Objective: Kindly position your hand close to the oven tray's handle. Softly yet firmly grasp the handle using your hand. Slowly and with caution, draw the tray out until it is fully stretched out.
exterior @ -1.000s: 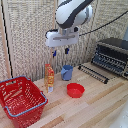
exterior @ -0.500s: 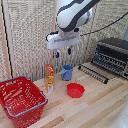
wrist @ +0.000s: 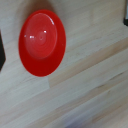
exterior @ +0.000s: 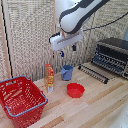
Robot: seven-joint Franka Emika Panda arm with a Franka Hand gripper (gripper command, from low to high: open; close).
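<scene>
Jaws are apart and holding nothing right now, hanging up in the air off my hand (exterior: 67,49) with the two dark blue-tipped fingers (exterior: 62,53) pointing down at the table (exterior: 100,107). From the exterior view, the oven (exterior: 112,56) sits way over at about 3 o'clock from my hand, backed up against the slatted wall, and the oven door (exterior: 94,72) is lying open flat in front of it, a see-through glass panel running out toward the middle of the table. Its handle (exterior: 90,75), the long thin bar on the front edge, is at roughly 4 o'clock from my hand and well apart from it, so no contact at all. Almost straight under my fingers, at 6 o'clock, there's a blue cup (exterior: 67,73), and a bit nearer the camera a red bowl (exterior: 75,90) sits on the wood. At about 7 o'clock from the cup stands an orange carton (exterior: 49,78), upright, just beside a red basket (exterior: 21,100) that takes up the 8 o'clock corner of the scene. My wrist view is pretty much filled by that red bowl (wrist: 42,42) on the pale wood planks, seen from right above, with a dark edge at the frame border that I can't make out.
</scene>
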